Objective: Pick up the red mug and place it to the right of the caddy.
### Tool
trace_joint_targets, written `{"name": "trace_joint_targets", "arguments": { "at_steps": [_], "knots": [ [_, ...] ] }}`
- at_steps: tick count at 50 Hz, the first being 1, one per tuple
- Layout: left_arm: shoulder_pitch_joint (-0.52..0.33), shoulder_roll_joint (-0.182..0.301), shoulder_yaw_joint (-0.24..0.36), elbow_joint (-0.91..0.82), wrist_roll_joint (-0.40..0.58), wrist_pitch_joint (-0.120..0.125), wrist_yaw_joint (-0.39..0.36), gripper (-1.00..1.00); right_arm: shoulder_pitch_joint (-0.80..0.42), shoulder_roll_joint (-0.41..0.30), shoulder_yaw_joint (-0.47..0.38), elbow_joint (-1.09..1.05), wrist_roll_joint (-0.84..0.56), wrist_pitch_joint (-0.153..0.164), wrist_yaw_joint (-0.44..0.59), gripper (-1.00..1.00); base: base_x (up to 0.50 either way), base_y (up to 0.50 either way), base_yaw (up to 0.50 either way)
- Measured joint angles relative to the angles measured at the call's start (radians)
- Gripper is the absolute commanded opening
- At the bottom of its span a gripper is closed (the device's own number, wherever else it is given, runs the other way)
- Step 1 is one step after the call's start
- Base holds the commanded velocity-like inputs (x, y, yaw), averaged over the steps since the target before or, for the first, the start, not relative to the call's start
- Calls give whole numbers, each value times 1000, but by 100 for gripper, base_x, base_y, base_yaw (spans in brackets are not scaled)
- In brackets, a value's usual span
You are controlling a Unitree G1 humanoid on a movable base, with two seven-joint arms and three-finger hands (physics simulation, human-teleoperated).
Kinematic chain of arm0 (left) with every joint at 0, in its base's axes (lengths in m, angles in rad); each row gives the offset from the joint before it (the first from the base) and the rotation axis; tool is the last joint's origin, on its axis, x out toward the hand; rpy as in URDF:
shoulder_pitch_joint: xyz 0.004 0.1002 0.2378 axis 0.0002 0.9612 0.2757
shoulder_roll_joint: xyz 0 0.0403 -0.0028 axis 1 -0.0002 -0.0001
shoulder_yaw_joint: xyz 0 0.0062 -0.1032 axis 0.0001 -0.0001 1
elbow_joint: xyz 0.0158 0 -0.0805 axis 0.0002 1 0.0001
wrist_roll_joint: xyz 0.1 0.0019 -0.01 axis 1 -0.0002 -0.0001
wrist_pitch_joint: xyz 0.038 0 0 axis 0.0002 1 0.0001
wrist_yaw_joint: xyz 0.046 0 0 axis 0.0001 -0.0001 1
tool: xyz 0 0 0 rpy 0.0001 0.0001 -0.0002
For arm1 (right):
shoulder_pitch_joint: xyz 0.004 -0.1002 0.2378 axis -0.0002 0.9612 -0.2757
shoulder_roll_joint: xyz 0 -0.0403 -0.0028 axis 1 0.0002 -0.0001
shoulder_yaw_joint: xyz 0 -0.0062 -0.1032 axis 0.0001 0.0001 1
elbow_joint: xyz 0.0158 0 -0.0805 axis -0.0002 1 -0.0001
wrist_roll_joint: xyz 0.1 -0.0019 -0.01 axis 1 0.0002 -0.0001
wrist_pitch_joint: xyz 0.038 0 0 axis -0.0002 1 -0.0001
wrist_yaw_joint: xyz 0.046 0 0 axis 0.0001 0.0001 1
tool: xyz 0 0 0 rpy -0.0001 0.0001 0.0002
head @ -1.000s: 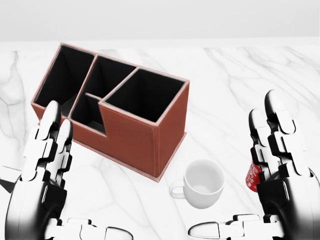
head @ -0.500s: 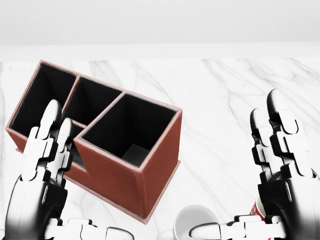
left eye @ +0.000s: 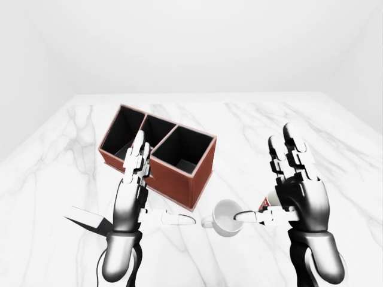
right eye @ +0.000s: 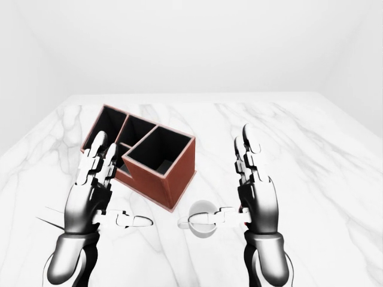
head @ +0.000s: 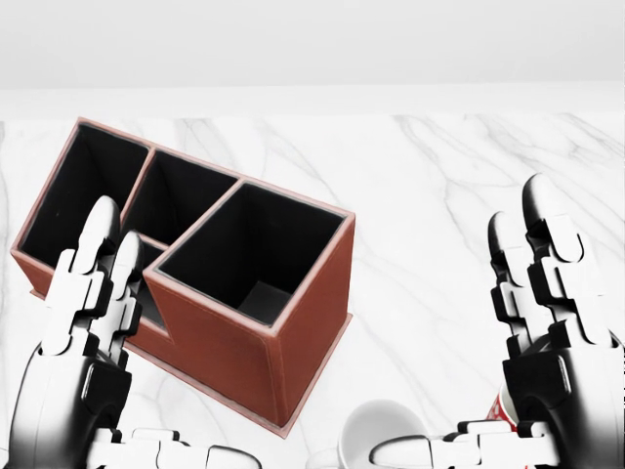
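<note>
Both hands are raised over the white marble table [left eye: 335, 149], palms turned toward each other, and neither one holds anything. The left hand [left eye: 133, 191] stands upright at the left, its two long fingers straight and close together, pointing to the far side, and its thumb stretched out flat toward the right. The right hand [left eye: 299, 188] mirrors it at the right: fingers straight up, thumb stretched toward the left. So both hands are spread.

The brown caddy [left eye: 179, 158] stands on the table between the hands, more to the left and farther away, turned at an angle; its dark compartments are open upward. In the left-eye view the left hand's fingers cover part of its near wall.

A white cup [left eye: 226, 216] stands near, just right of the caddy's near corner; the right thumb lies across it in the view. The red mug [head: 508, 405] shows only as a small red strip behind the right hand, at the near right of the caddy.
</note>
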Motion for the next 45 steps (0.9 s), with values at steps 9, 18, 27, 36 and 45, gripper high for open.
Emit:
{"name": "trace_joint_targets", "arguments": {
  "at_steps": [9,18,27,36,45],
  "knots": [
    [0,-5,-1,-4,-3,0,-1,100,4,-6,4,3,0,0,-3,95,0,-25,0],
    [2,-2,2,-6,-3,0,-1,100,5,-5,5,0,4,0,-5,95,0,0,0],
    [2,-1,11,-2,-8,0,-3,100,-38,-88,-80,-36,113,0,2,95,0,0,0],
    [6,-6,38,-9,-19,0,-17,100,-272,-527,-433,-157,641,0,-121,95,0,0,0],
    [11,-10,53,-23,-23,0,-26,100,-408,-711,-557,-208,847,0,-131,95,0,0,0]
  ]
}}
